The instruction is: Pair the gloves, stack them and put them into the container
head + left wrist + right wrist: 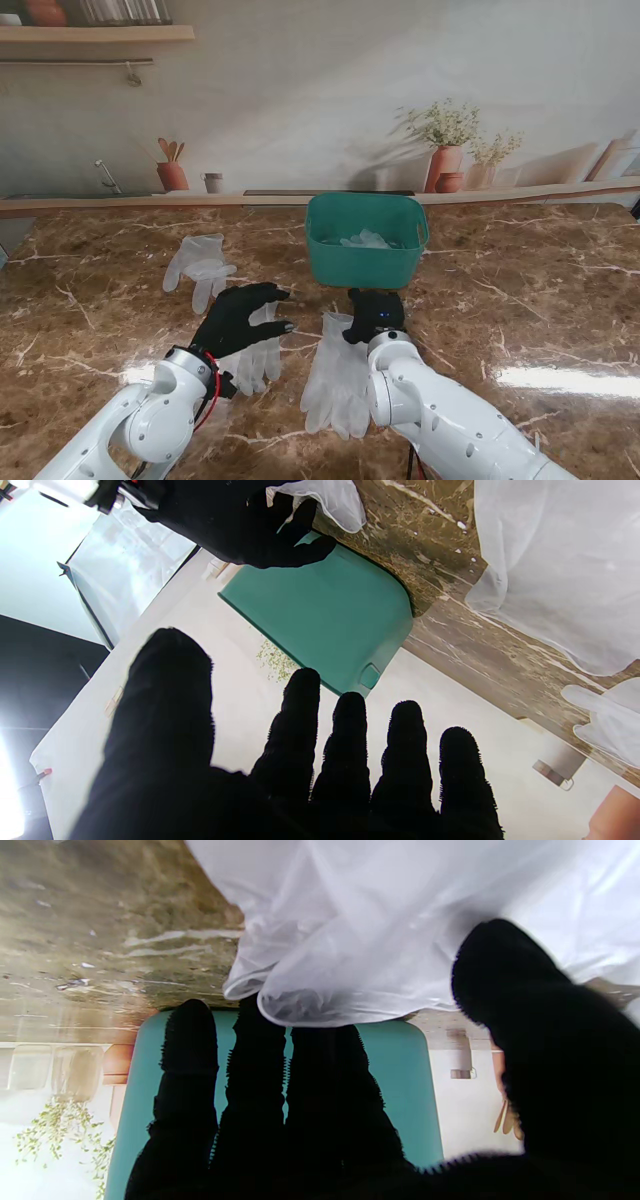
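Three clear gloves lie on the marble table (520,300); more sit crumpled inside the teal bin (366,240) at far centre.

Far glove (200,264): far left, flat, fingers pointing near, well apart from the bin.

Left glove (258,355): near left, partly under the left hand (238,317). That hand is spread, fingers apart, grasping nothing; its wrist view shows all five fingers (350,740) splayed with the bin wall beyond. Whether the palm touches the glove, cannot tell.

Right glove (338,385): near centre, just near of the bin, fingers pointing near. Right hand (374,314) rests on its far end at the cuff. Right wrist view: thumb and fingers (255,1080) still well apart at the bunched cuff edge (320,1000), so it looks not yet pinched, though the grip is not fully plain.
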